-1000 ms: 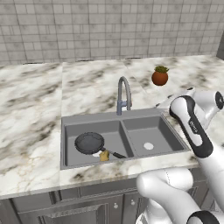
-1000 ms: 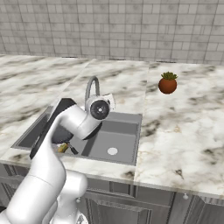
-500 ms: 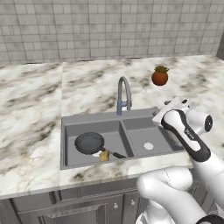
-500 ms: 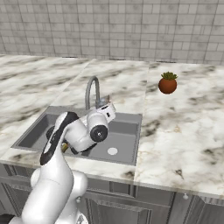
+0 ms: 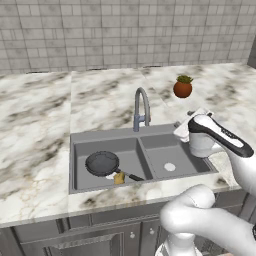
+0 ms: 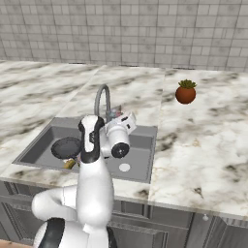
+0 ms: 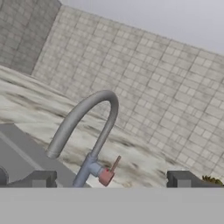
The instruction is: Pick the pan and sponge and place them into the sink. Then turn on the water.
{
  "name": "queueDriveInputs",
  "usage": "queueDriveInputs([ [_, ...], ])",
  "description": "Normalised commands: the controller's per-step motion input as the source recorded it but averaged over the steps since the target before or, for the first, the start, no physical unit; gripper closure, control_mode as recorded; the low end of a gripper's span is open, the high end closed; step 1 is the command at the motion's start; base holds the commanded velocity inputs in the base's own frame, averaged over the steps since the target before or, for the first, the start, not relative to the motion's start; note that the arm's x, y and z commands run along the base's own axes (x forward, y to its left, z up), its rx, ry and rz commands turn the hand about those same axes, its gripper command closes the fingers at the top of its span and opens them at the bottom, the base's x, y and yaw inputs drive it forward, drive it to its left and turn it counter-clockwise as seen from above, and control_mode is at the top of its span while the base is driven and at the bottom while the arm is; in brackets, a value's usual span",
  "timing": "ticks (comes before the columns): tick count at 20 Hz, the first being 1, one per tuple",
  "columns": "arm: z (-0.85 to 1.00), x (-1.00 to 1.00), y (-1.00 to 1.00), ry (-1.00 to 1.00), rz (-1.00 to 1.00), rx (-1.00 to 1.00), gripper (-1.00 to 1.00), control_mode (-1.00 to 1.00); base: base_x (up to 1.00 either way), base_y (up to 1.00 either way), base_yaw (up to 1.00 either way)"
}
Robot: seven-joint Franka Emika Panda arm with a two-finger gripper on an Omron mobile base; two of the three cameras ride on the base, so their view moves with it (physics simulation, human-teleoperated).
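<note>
The dark round pan (image 5: 102,163) lies in the left basin of the grey sink (image 5: 150,134), its thin handle pointing right. The small yellow sponge (image 5: 119,178) rests against the pan's front edge, also seen as the sponge (image 6: 70,164) beside the pan (image 6: 66,147). My gripper (image 7: 113,180) is open with nothing between its fingertips (image 7: 41,178). It faces the arched faucet (image 7: 87,124) and the small red handle (image 7: 106,175) at its base. From the left base camera, the gripper (image 5: 184,124) hovers above the right basin's back edge, right of the faucet (image 5: 141,107).
A red-orange pot with a green plant (image 5: 183,87) stands on the marble counter (image 5: 35,125) behind and to the right of the sink. A tiled wall (image 5: 125,30) runs along the back. The right basin has a pale drain (image 5: 170,167).
The hand has swung leftward over the right basin toward the faucet and turned to face it. Its jaws stay wide. Pan and sponge have not moved.
</note>
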Motion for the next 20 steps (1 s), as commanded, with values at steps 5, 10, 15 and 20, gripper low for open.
queueDriveInputs([
  [5,0.03,0.16,0.0,0.0,0.0,0.02,-1.0,-1.0,0.0,0.0,0.0],
  [10,0.22,0.0,0.0,0.15,0.02,0.13,-1.0,-1.0,0.0,0.0,0.0],
  [15,0.57,0.0,0.0,0.24,0.02,0.22,-1.0,-1.0,0.0,0.0,0.0],
  [20,0.95,0.01,-0.03,0.22,0.0,0.19,-1.0,-1.0,0.0,0.0,0.0],
])
